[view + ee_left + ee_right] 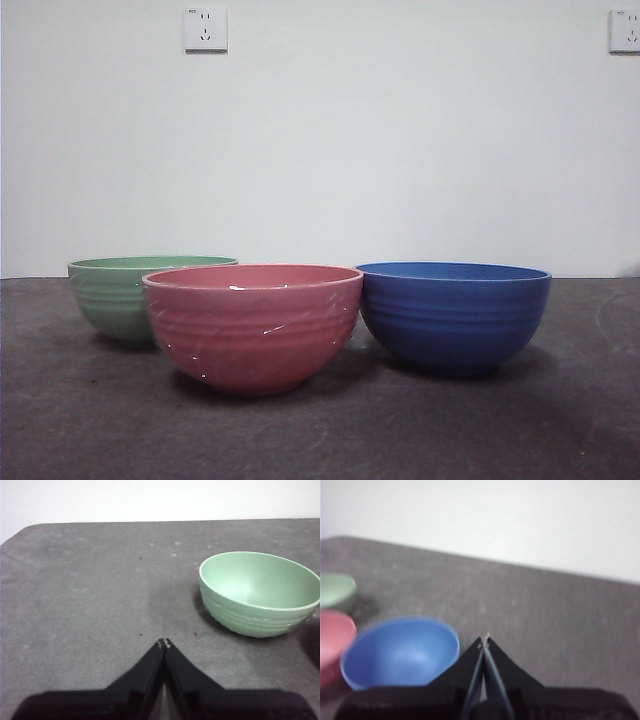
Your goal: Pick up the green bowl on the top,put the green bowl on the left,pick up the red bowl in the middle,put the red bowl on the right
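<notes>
The green bowl (120, 295) stands upright on the table at the left, partly behind the red bowl (253, 325), which stands in the middle nearest the camera. The left wrist view shows the green bowl (257, 592) empty. My left gripper (164, 643) is shut and empty, held above the bare table and apart from the green bowl. My right gripper (485, 640) is shut and empty, held above the table beside the blue bowl (400, 652). The right wrist view also shows the red bowl (334, 640) and the green bowl (336, 591) at its edge. Neither arm shows in the front view.
The blue bowl (453, 312) stands upright on the right, close beside the red bowl. The dark grey table (330, 430) runs back to a white wall with two sockets (205, 29).
</notes>
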### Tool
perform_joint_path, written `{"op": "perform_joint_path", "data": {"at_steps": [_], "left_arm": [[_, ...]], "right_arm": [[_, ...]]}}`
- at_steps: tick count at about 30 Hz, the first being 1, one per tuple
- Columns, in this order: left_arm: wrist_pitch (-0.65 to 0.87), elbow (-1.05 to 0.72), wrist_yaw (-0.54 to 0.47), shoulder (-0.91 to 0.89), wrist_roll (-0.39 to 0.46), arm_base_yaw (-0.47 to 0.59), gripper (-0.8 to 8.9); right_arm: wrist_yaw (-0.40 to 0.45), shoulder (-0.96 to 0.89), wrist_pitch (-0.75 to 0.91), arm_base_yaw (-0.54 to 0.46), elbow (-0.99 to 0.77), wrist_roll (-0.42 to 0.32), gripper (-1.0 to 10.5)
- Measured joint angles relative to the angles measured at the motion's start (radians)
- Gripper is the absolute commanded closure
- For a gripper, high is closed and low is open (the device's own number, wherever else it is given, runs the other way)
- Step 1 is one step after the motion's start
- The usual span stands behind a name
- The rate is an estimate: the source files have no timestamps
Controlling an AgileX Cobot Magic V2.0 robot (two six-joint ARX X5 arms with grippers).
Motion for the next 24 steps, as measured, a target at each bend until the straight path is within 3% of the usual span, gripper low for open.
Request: {"op": "perform_joint_path", "data": {"at_steps": [10,24], "left_arm": [[0.000,0.000,0.000,0.000,0.000,0.000,8.17],[0.000,0.000,0.000,0.000,0.000,0.000,8.17]], "right_arm": [[-0.003,-0.106,0.071,-0.016,-0.240,0.060,9.4],[-0.003,-0.109,0.092,-0.016,-0.252,0.112,9.4]]}}
